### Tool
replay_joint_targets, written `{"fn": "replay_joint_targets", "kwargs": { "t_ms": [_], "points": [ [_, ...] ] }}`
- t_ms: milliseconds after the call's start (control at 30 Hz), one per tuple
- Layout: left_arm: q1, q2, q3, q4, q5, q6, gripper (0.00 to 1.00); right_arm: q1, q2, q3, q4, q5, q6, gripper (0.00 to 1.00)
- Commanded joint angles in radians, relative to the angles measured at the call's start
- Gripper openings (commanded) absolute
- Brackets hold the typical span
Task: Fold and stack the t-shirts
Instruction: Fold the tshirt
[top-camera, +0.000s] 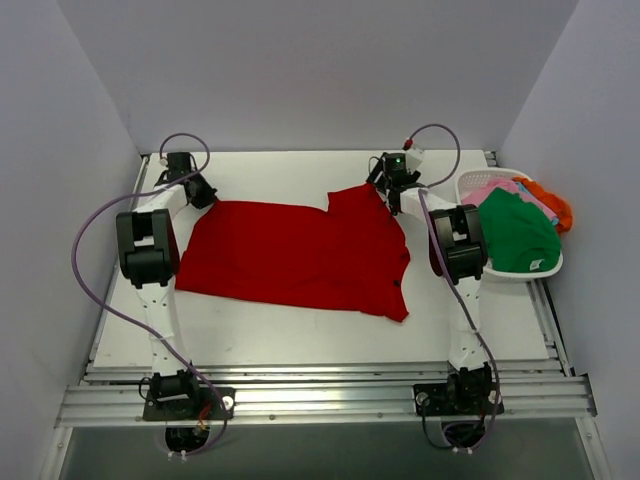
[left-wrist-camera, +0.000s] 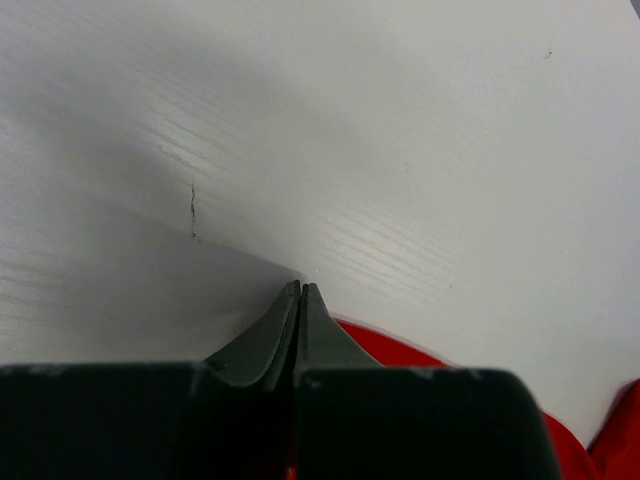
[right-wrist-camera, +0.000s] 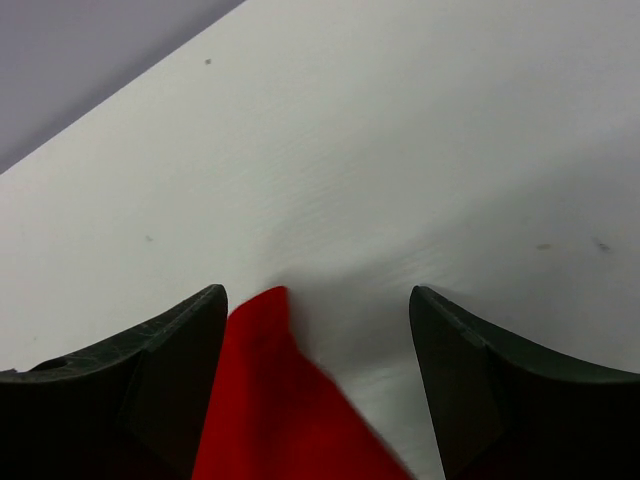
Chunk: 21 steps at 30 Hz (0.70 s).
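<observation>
A bright red t-shirt (top-camera: 300, 255) lies spread on the white table (top-camera: 260, 330). My left gripper (top-camera: 203, 195) sits at the shirt's far left corner. In the left wrist view its jaws (left-wrist-camera: 300, 288) are pressed together, with red cloth (left-wrist-camera: 420, 355) beside and under them and a sliver of red between the fingers. My right gripper (top-camera: 388, 192) is at the shirt's far right corner. In the right wrist view it (right-wrist-camera: 315, 291) is open, and a corner of red cloth (right-wrist-camera: 270, 400) lies between the fingers, close to the left one.
A white slatted basket (top-camera: 540, 268) stands at the right edge and holds a green shirt (top-camera: 515, 235), a pink one (top-camera: 500, 190) and an orange one (top-camera: 552, 203). Grey walls close in the table at the back and on both sides.
</observation>
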Motion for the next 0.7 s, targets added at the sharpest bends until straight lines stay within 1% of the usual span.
{"fn": "replay_joint_targets", "kwargs": {
  "t_ms": [0,67,233,333,367,433,467,500,533,667],
  "points": [
    [0.001,-0.01,0.007,0.005,0.01,0.005,0.02,0.055,0.054,0.091,-0.019,-0.035,-0.03,0.69],
    [-0.001,-0.006,0.014,-0.002,0.011,0.01,0.02,0.069,0.085,0.127,-0.033,-0.045,-0.026,0.69],
    [-0.001,0.006,0.032,-0.019,0.014,0.011,0.02,0.1,0.102,0.143,-0.032,-0.036,-0.024,0.69],
    [0.001,0.006,0.032,-0.015,0.014,0.01,0.02,0.101,0.094,0.125,-0.024,-0.029,-0.021,0.62],
    [-0.001,0.006,0.03,-0.017,0.014,0.01,0.02,0.1,0.091,0.117,-0.019,-0.026,-0.021,0.48],
    [-0.001,0.008,0.033,-0.018,0.017,0.01,0.02,0.094,0.082,0.096,-0.012,-0.024,-0.021,0.29],
    [0.001,0.009,0.035,-0.02,0.016,0.01,0.02,0.092,0.081,0.091,-0.01,-0.023,-0.02,0.12],
    [0.001,0.009,0.037,-0.022,0.017,0.01,0.02,0.091,0.079,0.088,-0.012,-0.023,-0.023,0.05],
    [-0.001,0.009,0.038,-0.025,0.019,0.01,0.02,0.086,0.076,0.083,-0.013,-0.023,-0.023,0.0],
    [-0.001,0.011,0.043,-0.028,0.014,0.008,0.02,0.074,0.061,0.062,-0.01,-0.016,-0.023,0.0]
  ]
}}
